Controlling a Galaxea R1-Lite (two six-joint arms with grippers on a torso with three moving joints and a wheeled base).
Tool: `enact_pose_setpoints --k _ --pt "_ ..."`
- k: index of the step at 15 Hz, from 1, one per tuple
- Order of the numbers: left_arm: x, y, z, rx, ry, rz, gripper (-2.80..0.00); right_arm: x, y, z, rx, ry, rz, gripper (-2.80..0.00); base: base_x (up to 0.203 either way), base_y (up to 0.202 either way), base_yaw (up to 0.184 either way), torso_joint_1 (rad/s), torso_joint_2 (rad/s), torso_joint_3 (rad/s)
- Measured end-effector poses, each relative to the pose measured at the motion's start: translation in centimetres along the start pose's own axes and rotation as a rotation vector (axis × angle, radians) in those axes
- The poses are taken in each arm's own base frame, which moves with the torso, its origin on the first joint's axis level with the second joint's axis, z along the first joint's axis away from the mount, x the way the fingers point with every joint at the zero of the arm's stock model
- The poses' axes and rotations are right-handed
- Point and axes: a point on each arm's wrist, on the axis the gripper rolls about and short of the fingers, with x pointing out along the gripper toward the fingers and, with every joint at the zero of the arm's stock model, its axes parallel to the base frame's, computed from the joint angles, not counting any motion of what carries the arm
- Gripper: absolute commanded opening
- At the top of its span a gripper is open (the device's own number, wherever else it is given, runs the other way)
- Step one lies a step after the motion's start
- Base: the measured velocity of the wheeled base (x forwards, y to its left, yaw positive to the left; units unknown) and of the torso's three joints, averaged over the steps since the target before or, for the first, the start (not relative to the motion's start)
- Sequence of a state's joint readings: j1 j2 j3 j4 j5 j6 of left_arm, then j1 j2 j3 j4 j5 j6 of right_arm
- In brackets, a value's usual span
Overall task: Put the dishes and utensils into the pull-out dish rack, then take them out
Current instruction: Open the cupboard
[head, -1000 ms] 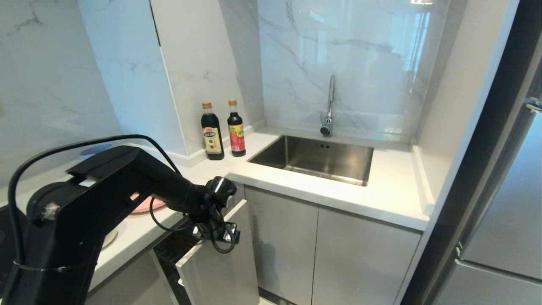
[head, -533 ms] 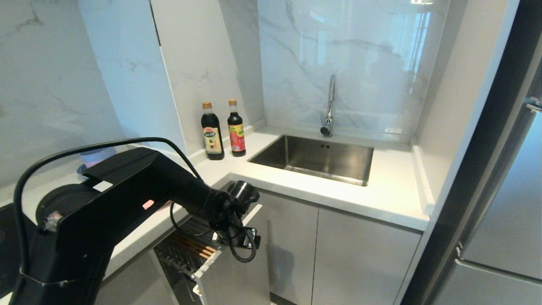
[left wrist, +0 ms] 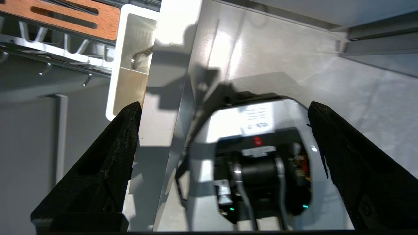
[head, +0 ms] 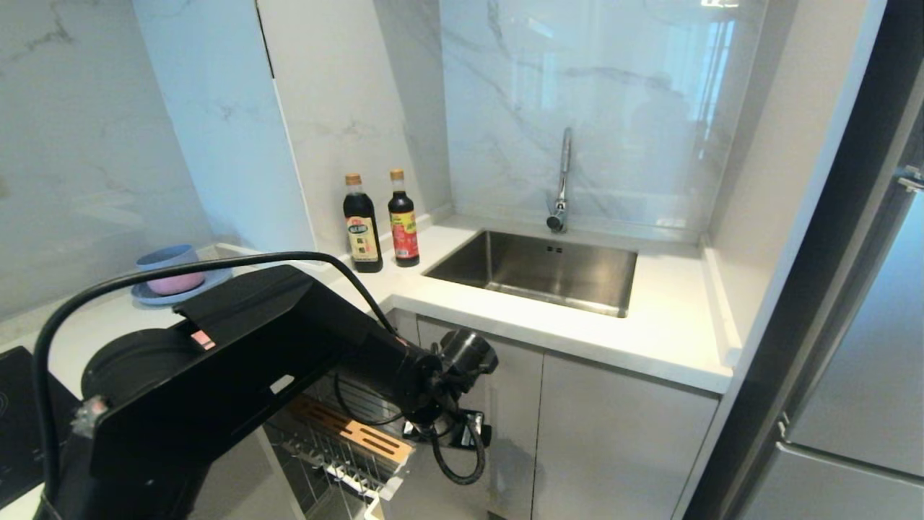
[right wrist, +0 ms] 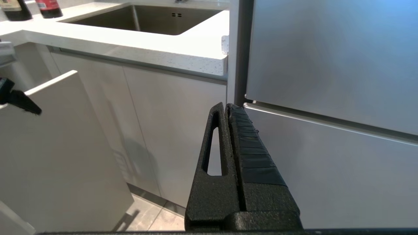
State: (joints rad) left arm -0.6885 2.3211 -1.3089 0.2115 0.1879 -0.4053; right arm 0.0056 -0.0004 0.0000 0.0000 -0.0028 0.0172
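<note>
The pull-out dish rack stands drawn out of the lower cabinet, showing its tan slotted wooden strip [head: 357, 432] and chrome wires [head: 325, 462]. My left gripper [head: 451, 435] hangs open at the rack's outer end. In the left wrist view the gripper [left wrist: 224, 105] straddles the top edge of the pale cabinet front [left wrist: 169, 65], one finger [left wrist: 107, 156] on the rack side. The white utensil cup [left wrist: 129, 85] sits behind that front, with a grey metal piece in it that I cannot identify. Some of the dishes are hidden behind my left arm. My right gripper [right wrist: 227, 106] is shut and parked low by the fridge.
A blue plate with stacked bowls [head: 173, 278] sits at the counter's back left. Two dark sauce bottles [head: 362, 224] stand in the corner beside the steel sink [head: 534, 271] and faucet [head: 561, 180]. The fridge [head: 852, 375] closes off the right side. A black hob [head: 14, 419] lies at far left.
My left arm has swung right and toward me, and the rack has slid much farther out with it. The wooden strip and the blue plate have come into sight.
</note>
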Motion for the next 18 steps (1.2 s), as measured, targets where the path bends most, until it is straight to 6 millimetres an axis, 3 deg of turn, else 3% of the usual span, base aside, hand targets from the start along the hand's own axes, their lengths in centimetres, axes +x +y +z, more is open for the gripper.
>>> enact_pose_setpoints --k 4,7,14,18 --pt "-1.0 -3.7 -1.9 -0.020 0.006 -0.045 0.00 0.0 0.0 0.0 0.000 0.000 -0.001 -2.80 0.000 0.000 0.000 0.000 0.00 0.000" --pt "-1.5 -4.5 -2.3 -0.012 -0.001 -0.054 0.00 0.0 0.0 0.0 0.000 0.002 -0.001 -2.80 0.000 0.000 0.000 0.000 0.00 0.000" --pt "-3.2 -4.6 -1.8 -0.031 -0.045 -0.073 0.00 0.0 0.0 0.0 0.000 0.000 0.000 -2.80 0.000 0.000 0.000 0.000 0.00 0.000" --pt "-5.5 -2.7 -0.2 -0.077 -0.121 -0.037 0.00 0.0 0.0 0.0 0.000 -0.001 0.000 -2.80 0.000 0.000 0.000 0.000 0.00 0.000"
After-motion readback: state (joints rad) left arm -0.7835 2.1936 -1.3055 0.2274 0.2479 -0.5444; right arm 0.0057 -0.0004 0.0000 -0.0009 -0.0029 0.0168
